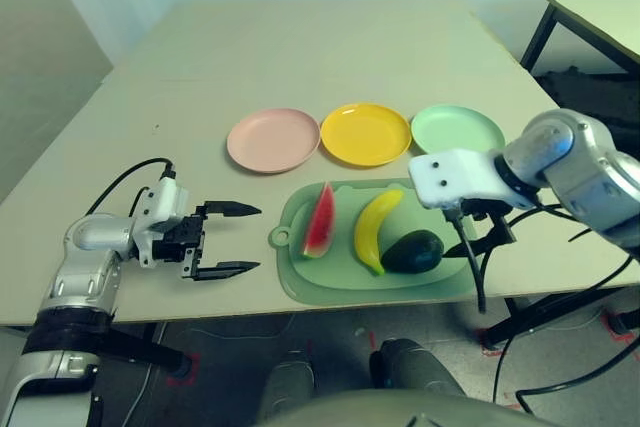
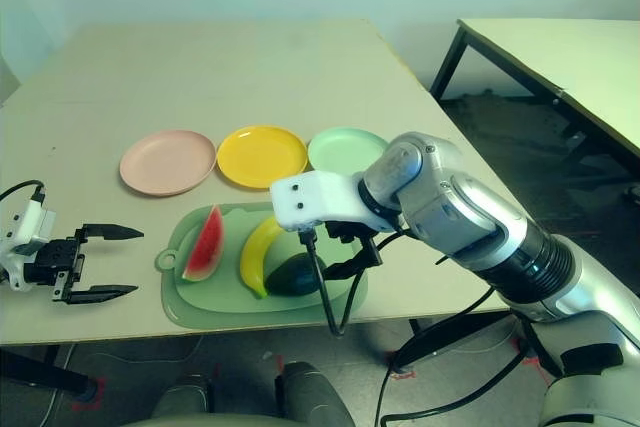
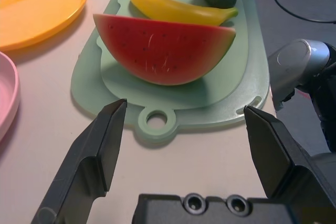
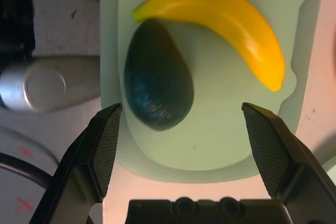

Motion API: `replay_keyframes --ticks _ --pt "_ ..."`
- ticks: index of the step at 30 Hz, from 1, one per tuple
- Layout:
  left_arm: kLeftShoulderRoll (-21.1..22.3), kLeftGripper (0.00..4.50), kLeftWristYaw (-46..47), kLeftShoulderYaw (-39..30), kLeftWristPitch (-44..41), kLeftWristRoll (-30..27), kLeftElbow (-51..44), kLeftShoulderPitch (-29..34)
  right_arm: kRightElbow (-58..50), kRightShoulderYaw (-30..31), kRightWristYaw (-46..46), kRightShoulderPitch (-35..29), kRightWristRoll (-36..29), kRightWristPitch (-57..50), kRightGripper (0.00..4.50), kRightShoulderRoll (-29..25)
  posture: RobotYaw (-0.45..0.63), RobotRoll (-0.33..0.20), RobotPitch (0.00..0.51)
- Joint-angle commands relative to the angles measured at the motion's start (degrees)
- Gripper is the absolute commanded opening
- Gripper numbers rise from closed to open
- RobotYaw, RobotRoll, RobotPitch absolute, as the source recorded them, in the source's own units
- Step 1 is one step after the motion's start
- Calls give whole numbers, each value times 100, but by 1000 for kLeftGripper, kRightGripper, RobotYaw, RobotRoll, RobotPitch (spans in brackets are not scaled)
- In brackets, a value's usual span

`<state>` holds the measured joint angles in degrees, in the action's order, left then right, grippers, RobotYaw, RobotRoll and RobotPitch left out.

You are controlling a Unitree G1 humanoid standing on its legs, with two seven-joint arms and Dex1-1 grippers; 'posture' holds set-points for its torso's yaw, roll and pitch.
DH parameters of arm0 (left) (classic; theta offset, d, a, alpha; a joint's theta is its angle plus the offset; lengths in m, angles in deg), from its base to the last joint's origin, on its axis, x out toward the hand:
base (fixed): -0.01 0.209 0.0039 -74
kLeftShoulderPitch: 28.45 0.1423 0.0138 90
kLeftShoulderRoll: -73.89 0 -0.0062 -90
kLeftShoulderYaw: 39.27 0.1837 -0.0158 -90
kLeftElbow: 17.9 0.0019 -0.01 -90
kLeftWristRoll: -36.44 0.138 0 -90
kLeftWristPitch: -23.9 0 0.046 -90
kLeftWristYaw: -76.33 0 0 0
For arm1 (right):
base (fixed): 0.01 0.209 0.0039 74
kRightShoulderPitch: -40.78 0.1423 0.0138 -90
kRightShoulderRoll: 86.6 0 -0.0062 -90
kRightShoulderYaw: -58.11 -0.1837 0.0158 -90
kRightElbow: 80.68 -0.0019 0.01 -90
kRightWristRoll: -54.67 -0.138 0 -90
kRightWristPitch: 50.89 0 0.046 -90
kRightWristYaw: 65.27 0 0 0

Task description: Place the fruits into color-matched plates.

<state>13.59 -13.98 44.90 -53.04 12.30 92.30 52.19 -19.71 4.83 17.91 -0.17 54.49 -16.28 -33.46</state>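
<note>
Nearest in the head view, at the counter's near edge, the left tool [image 1: 222, 240] waits with fingers spread and empty, just beside the looped end of the soft green rounded mat [image 1: 300, 285]. On that mat lie the red watermelon wedge with green rind [image 1: 320, 219], the curved yellow plastic banana [image 1: 375, 228] and the dark green oval avocado [image 1: 412, 251]. The right tool [image 2: 345, 252] hangs over the avocado, fingers wide, gripping nothing. Toward the counter's middle sit the pink round plastic plate [image 1: 272, 139], the yellow one [image 1: 365, 133] and the mint green one [image 1: 457, 129], all bare.

Left wrist view: the wedge looks light, stiff and glossy; I would pinch its flat faces.

Right wrist view: the avocado's pebbled skin should hold well across its narrow width; the smooth banana may slip, so take it mid-curve.

No writing is legible.
</note>
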Motion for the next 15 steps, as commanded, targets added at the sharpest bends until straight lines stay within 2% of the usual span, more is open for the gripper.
replay_keyframes --ticks 1,15 --pt "31 4500 -36 37 63 76 73 19 -236 113 -162 -11 -80 -295 4451 6 -140 0 45" --pt "109 4500 -84 8 138 88 192 34 -338 564 -584 -344 -77 -456 4451 70 -134 0 48"
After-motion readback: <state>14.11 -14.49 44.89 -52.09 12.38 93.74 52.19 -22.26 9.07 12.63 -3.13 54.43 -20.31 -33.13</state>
